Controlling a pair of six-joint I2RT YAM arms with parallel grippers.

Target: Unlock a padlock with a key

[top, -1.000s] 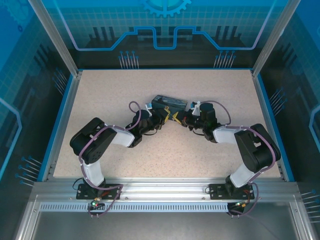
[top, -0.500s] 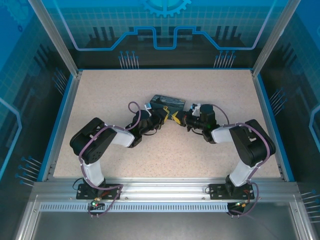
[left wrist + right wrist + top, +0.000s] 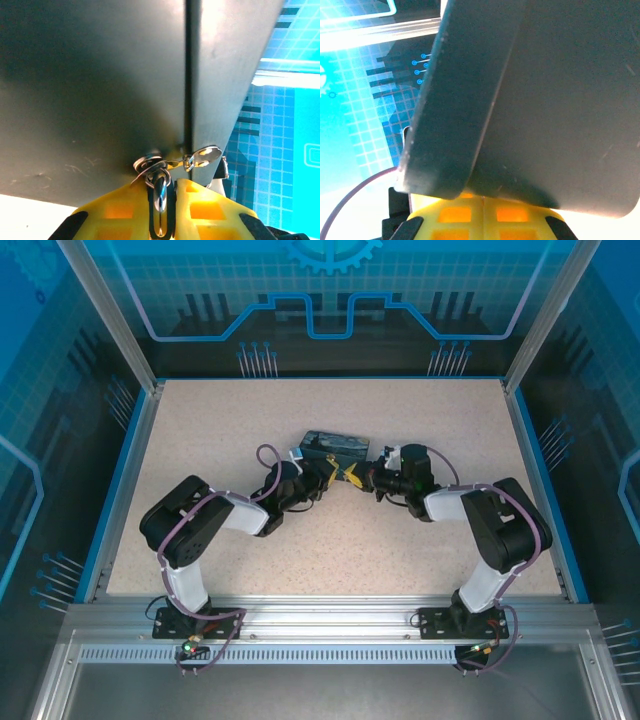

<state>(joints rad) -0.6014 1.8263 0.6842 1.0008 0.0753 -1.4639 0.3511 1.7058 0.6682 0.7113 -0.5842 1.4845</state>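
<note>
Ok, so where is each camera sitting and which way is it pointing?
Top external: above and behind the arm bases, looking down at the table; both arms show, meeting at the tin box.
Left wrist: on the left arm, facing the box's dark side up close; its yellow left fingers pinch a small silver metal piece.
Right wrist: on the right arm, facing the box up close; its yellow right fingers are pressed shut.
Shared: both wrist views show the box and blue backdrop.

Padlock (image 3: pixel 159 197) with thin silvery shackle between yellow jaws, small key (image 3: pixel 202 156) just beside
</note>
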